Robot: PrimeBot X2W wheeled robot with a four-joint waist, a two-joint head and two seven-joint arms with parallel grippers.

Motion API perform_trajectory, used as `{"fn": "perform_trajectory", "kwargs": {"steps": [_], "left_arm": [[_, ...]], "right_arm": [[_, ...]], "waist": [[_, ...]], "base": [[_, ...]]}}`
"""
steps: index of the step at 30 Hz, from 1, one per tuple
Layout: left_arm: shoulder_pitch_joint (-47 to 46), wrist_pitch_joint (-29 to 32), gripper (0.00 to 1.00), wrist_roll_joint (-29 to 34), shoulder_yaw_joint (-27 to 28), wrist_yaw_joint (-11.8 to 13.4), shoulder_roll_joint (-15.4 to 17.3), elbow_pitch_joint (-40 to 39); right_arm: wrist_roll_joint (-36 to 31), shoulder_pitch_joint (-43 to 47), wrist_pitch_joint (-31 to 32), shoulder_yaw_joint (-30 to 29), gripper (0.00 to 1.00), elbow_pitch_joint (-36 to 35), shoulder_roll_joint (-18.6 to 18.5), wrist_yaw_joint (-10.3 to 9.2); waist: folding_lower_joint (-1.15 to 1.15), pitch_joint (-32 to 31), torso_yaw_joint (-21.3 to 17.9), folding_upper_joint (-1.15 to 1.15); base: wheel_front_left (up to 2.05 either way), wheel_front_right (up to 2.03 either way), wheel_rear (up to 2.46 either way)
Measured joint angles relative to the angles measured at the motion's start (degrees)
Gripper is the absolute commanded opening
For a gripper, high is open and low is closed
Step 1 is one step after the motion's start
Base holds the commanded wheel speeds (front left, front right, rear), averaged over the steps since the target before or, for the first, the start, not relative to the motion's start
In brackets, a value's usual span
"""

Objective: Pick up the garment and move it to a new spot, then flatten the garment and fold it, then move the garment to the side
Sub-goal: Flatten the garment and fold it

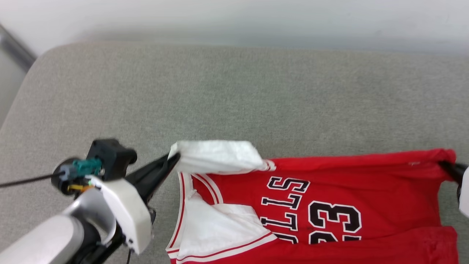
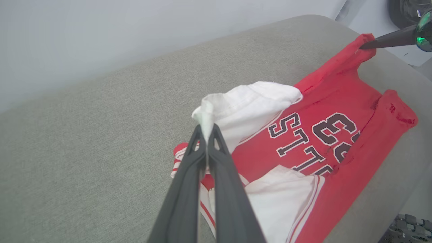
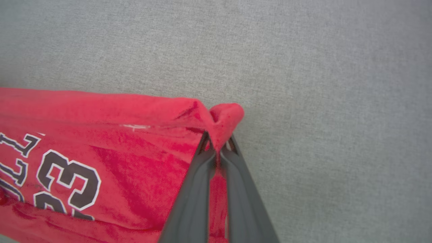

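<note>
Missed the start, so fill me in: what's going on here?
The robot grips the garment with both arms. Its left gripper is shut on the tip of a white sleeve, its right gripper on a red corner at the opposite end. The shirt stretches between them over a grey cushion, rumpled along its near edge, not yet flat.

We are reading the number 23 (image 1: 335, 218), black with a white outline, on the red cloth of the garment (image 1: 395, 183). Just left of it we are making out black, white-outlined letters (image 1: 284, 205): an S and two Ls, the rest lying under a white sleeve (image 1: 220, 227). Nearer, a fold is cutting off part of the 2.
</note>
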Motion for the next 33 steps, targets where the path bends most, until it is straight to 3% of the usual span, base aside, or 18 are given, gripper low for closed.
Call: {"fn": "perform_trajectory", "kwargs": {"steps": [5,10,18,29,30,31,33], "left_arm": [[7.70,-1.54,0.00,-2.68,0.01,3.24,2.05,-3.23],[14.34,-2.50,0.00,-5.70,-1.46,4.58,2.41,-3.48],[16.64,0.27,0.00,-4.95,-6.14,2.26,2.49,2.94],[15.01,-0.01,0.00,0.20,-11.03,-0.05,-3.49,12.99],[14.92,-0.38,0.31,0.45,-11.17,-0.07,-3.98,13.88],[14.83,-0.60,1.00,1.08,-11.55,-0.09,-4.27,14.57],[14.74,-1.14,1.00,1.83,-12.09,-0.16,-4.68,15.89]], "right_arm": [[0.31,9.12,-0.11,-3.32,0.00,-5.39,2.78,0.00],[-0.27,16.76,0.46,-4.97,0.00,-7.37,5.23,0.00],[-1.57,21.38,-0.08,-3.22,0.00,-6.03,5.58,0.00],[-1.93,20.43,-1.99,1.31,0.00,-1.86,3.16,0.00],[-2.11,20.25,-2.67,1.57,0.34,-1.46,3.08,0.01],[-1.99,20.11,-2.82,1.77,1.00,-0.86,3.13,0.03],[-1.40,19.94,-3.41,2.31,1.00,-0.49,3.14,0.03]], "waist": [[0.00,-2.82,-1.08,0.00],[0.00,-3.37,-1.32,0.00],[0.00,-2.87,-0.95,0.00],[0.00,-2.61,-1.26,0.00],[0.00,-2.67,-1.32,0.00],[0.00,-2.78,-1.38,0.00],[0.00,-3.27,-1.47,0.00]], "base": [[0.00,0.00,0.00],[0.00,0.00,0.00],[0.00,0.00,0.00],[0.00,0.00,0.00],[0.00,0.00,0.00],[0.00,0.00,0.00],[0.00,0.00,0.00]]}}
